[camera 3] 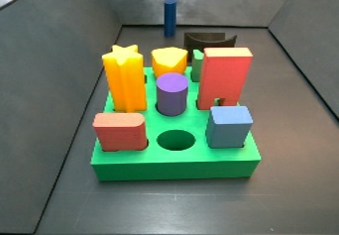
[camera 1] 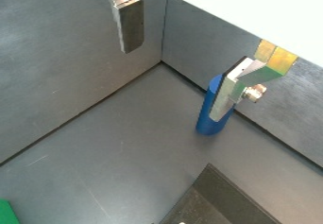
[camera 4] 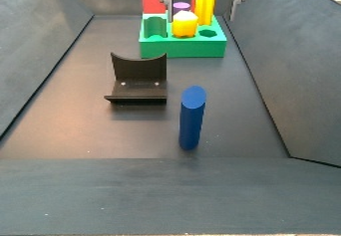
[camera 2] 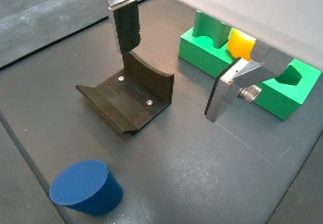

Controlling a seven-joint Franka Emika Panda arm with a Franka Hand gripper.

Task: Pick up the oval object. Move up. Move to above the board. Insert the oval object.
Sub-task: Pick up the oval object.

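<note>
While my end effector (camera 1: 183, 58) hangs wide and empty in a wrist view, the oval object (camera 1: 211, 105) stands upright below it, partly behind one finger (camera 1: 229, 94), near a wall. Another wrist view: blue top (camera 2: 86, 186) low beneath me, fixture (camera 2: 128, 94) under the gap, board (camera 2: 209, 51) beyond. Side view: peg (camera 3: 169, 17) far behind the board (camera 3: 172, 165); round hole free. Other side view: peg (camera 4: 193, 118) alone on the counter (camera 4: 80, 120), well apart from the board (camera 4: 186, 47). Looks rigid, light, smooth, possibly slippery; I'd grip the upper shaft across the narrow faces.
</note>
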